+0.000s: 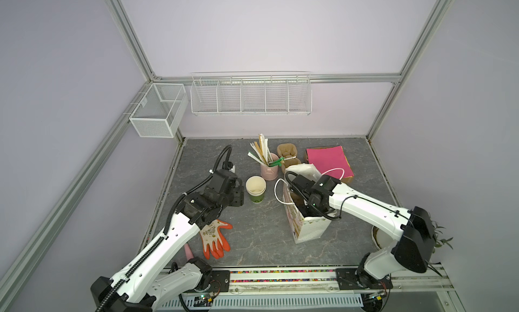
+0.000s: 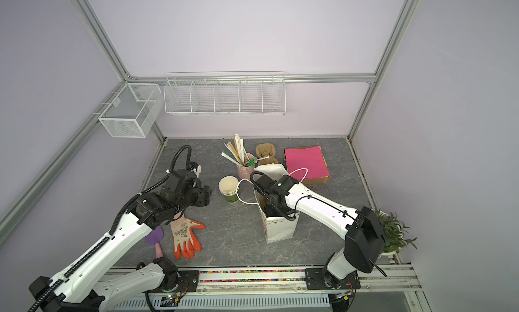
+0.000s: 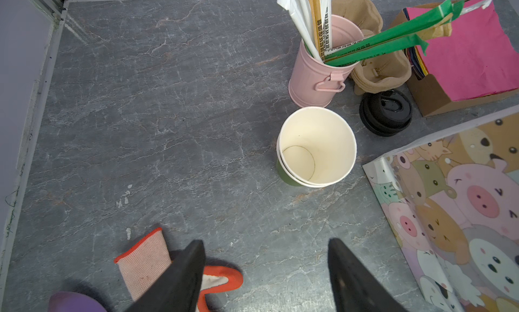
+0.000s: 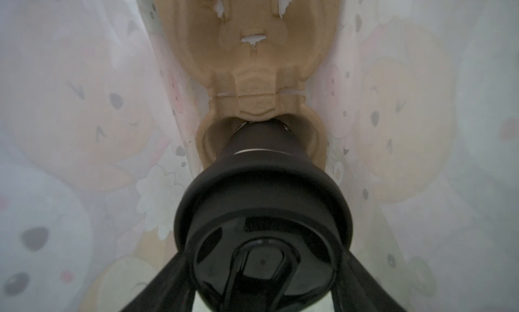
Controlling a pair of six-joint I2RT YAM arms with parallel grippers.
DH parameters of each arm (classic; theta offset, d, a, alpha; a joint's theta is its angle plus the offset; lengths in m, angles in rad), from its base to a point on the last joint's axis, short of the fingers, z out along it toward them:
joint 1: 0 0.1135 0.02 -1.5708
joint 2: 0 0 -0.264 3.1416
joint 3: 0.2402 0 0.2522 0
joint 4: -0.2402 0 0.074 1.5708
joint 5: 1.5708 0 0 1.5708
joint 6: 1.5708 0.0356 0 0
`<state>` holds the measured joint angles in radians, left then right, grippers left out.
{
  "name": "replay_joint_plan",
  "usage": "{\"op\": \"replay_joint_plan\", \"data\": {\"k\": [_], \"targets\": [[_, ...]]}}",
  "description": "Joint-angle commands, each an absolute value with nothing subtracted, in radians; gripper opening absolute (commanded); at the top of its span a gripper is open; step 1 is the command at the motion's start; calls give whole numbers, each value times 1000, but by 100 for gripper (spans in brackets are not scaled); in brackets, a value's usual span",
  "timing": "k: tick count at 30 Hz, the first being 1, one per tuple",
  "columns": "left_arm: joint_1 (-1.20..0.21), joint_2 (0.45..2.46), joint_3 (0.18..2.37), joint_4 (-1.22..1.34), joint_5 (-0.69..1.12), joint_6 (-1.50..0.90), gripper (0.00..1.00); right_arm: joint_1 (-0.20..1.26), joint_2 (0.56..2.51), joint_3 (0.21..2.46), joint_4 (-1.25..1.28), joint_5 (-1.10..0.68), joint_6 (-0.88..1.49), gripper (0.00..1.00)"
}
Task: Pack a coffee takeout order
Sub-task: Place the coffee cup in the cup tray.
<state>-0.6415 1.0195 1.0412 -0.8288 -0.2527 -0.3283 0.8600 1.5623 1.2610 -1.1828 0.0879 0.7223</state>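
The white gift bag [image 1: 307, 230] with cartoon animals stands upright at centre right in both top views [image 2: 280, 229]. My right gripper [image 4: 264, 257] is down inside it, shut on a dark cup with a black lid [image 4: 262, 209]. The cup's base sits in one pocket of the brown pulp carrier [image 4: 252, 58] on the bag's floor. My left gripper [image 3: 266, 241] hangs open and empty above the table, left of the stacked paper cups [image 3: 314, 147]. Pink paper sheets [image 1: 328, 161] lie on a cardboard box at the back right.
A pink bucket [image 1: 269, 171] of stir sticks, more pulp carriers [image 1: 286, 153] and a stack of black lids [image 3: 386, 111] stand behind the cups. An orange-and-white glove [image 1: 214, 237] lies under my left arm. A potted plant [image 2: 393, 232] sits at the right edge.
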Motion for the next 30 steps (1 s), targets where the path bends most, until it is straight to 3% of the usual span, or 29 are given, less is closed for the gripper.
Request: {"op": "replay_joint_plan", "data": {"k": [1, 8, 30], "targets": [[-638, 1018, 1035, -848, -242, -321, 70, 865, 1717, 1139, -1094, 68, 710, 69], [-637, 1017, 1037, -848, -242, -321, 70, 867, 1672, 1190, -1124, 79, 709, 70], [-637, 1024, 1036, -850, -244, -321, 70, 867, 1628, 1315, -1210, 98, 682, 88]]}}
